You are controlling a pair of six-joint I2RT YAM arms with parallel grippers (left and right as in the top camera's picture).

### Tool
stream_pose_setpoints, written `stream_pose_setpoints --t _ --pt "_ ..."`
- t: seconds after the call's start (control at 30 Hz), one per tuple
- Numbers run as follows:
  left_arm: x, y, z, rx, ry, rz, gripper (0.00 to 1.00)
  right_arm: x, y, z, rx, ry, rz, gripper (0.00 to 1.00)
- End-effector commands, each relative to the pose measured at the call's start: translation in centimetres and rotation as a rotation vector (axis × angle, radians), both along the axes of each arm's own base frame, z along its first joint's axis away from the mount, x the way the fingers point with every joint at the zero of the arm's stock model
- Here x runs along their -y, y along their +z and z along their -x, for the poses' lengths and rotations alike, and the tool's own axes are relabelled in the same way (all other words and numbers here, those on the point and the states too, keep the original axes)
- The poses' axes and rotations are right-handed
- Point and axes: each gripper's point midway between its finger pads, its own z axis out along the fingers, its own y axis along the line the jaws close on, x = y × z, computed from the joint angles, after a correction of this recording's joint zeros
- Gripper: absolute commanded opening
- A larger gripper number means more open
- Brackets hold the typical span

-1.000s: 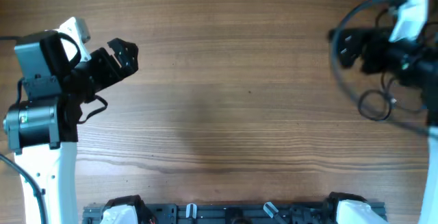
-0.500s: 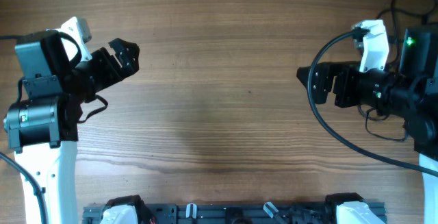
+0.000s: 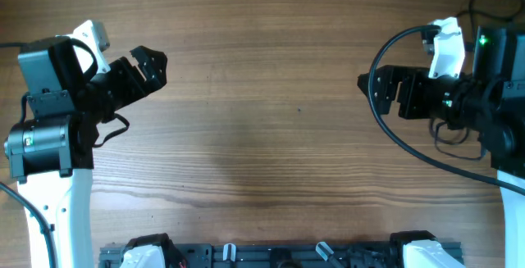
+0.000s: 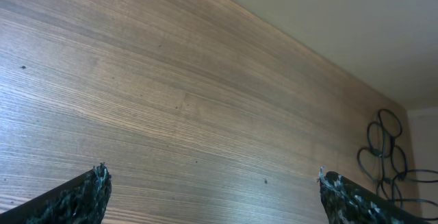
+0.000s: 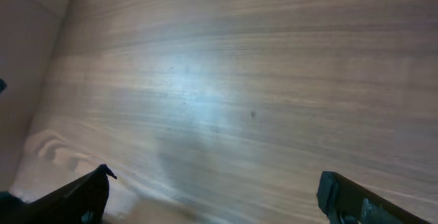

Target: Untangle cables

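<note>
The left gripper (image 4: 211,176) and right gripper (image 5: 213,176) hold fingers wide apart above the wood-grain bench (image 3: 262,96). Thin black cables (image 4: 383,148) lie looped near its right edge.

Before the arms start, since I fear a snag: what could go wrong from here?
1. The cables lie mostly under the right arm in the overhead view, so lowering it could pin or drag them.
2. That arm's thick wire loops close beside them; it might catch the thin loops or be grabbed by mistake.
</note>
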Motion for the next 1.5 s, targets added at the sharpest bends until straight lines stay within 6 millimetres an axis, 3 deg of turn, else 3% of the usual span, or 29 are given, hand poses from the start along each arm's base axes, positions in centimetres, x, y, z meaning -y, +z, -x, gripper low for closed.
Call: stream_pose_setpoints --t 0.0,0.17,0.33,0.53,0.8,1.17,1.47 --pt "0.2 0.4 0.0 0.015 -0.022 -0.007 1.0 1.7 -0.1 0.4 0.064 -0.054 0.093 1.0" --pt "0.2 0.4 0.0 0.015 -0.022 -0.006 1.0 3.5 -0.4 1.8 0.172 -0.119 0.163 1.0" --pt "0.2 0.4 0.0 0.015 -0.022 -0.007 1.0 3.6 -2.4 2.2 0.376 -0.068 0.216 1.0" --pt "0.2 0.4 0.0 0.015 -0.022 -0.006 1.0 3.6 -2.9 1.3 0.683 -0.114 0.184 1.0" --pt "0.2 0.4 0.0 0.015 -0.022 -0.006 1.0 4.0 -6.2 2.9 0.964 -0.165 0.154 1.0" --pt "0.2 0.4 -0.1 0.015 -0.022 -0.007 1.0 4.1 -12.8 3.3 1.014 -0.186 0.122 1.0" --pt "0.2 0.4 -0.1 0.015 -0.022 -0.007 1.0 4.7 -15.3 2.9 0.948 -0.22 0.124 1.0"
